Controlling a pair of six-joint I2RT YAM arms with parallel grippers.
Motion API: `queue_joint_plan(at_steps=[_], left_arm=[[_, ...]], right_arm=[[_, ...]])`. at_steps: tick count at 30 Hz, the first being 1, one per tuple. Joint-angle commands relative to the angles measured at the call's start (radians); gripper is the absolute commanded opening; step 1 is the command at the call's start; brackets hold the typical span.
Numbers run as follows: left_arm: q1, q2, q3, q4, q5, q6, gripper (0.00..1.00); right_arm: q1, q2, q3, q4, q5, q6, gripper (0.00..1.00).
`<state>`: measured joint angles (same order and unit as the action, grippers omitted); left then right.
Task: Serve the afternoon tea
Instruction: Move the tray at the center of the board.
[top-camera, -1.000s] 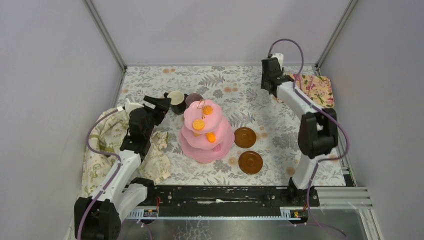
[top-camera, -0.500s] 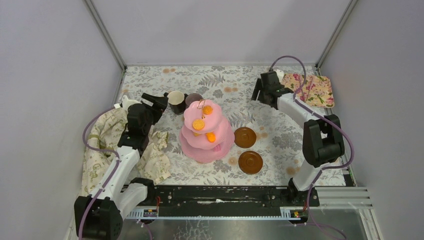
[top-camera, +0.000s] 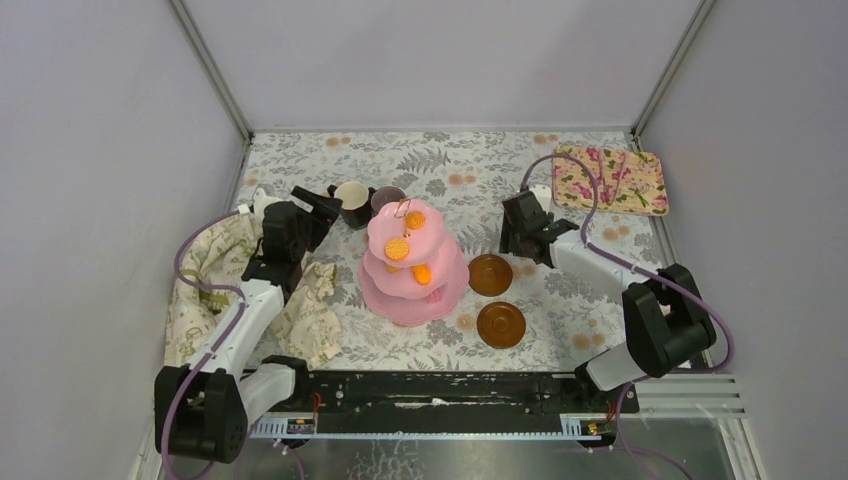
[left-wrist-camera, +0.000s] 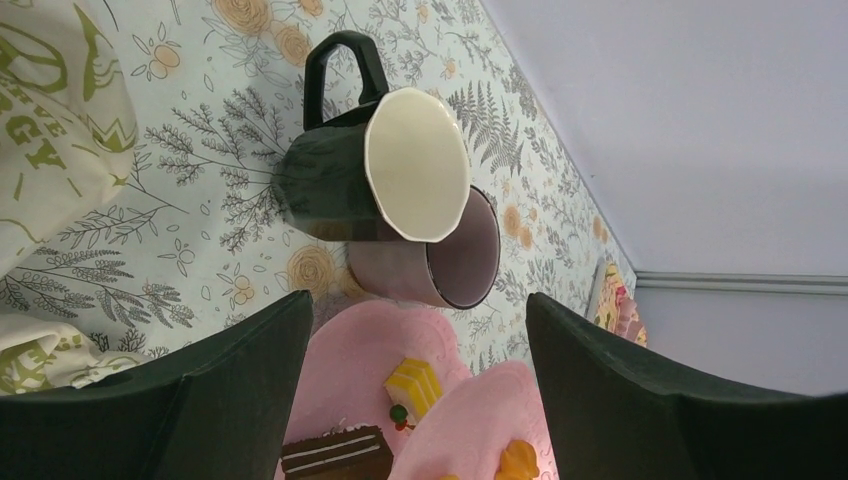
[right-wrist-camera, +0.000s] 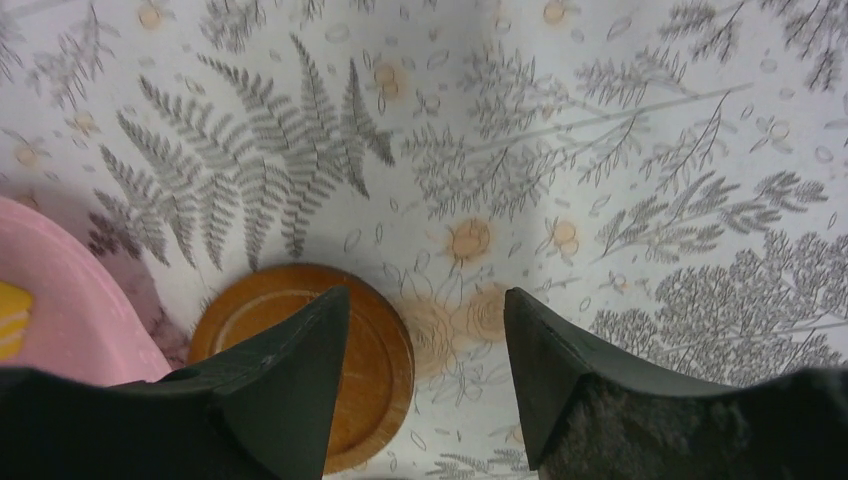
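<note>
Top external view gives me the fern-printed table cover (top-camera: 450, 165), lying flat out to the enclosure walls. Next in size, the beige leaf-print cloth (top-camera: 195, 320) sits rumpled at the left edge, beneath my left arm. The pink 3-tier cake stand (top-camera: 400, 295) stands mid-table, glossy and wavy-rimmed, with a gold loop on top and round orange sweets (top-camera: 397, 248) on its tiers. The left wrist view adds a yellow cube (left-wrist-camera: 413, 385) and a dark layered slice (left-wrist-camera: 335, 452). The rectangular floral tray (top-camera: 610, 180) sits in the far right corner, well apart from everything else. My left gripper (left-wrist-camera: 417, 300) hangs spread wide, holding nothing, and faces 2 dark mugs (top-camera: 352, 203) that touch each other just behind the stand. My right gripper (right-wrist-camera: 428, 295) is parted too, nothing in it, above the farther of 2 smooth round brown saucers (top-camera: 490, 274), which sits just beside the stand's bottom rim.
</note>
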<state>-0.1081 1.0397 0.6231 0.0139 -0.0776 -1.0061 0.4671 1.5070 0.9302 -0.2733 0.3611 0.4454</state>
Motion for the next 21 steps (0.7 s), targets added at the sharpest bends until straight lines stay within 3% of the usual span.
queue_joint_plan(at_steps=[1,6,21], left_arm=[[0.010,0.017,0.019,0.039,0.037,0.006,0.85],[0.019,0.026,0.009,0.055,0.063,0.003,0.86],[0.058,-0.011,-0.022,0.100,0.140,-0.025,0.86]], right_arm=[[0.069,-0.060,-0.050,-0.009,0.061,0.027,0.63],[0.139,-0.085,-0.103,-0.021,0.110,0.049,0.62],[0.176,-0.060,-0.170,0.020,0.055,0.051,0.63]])
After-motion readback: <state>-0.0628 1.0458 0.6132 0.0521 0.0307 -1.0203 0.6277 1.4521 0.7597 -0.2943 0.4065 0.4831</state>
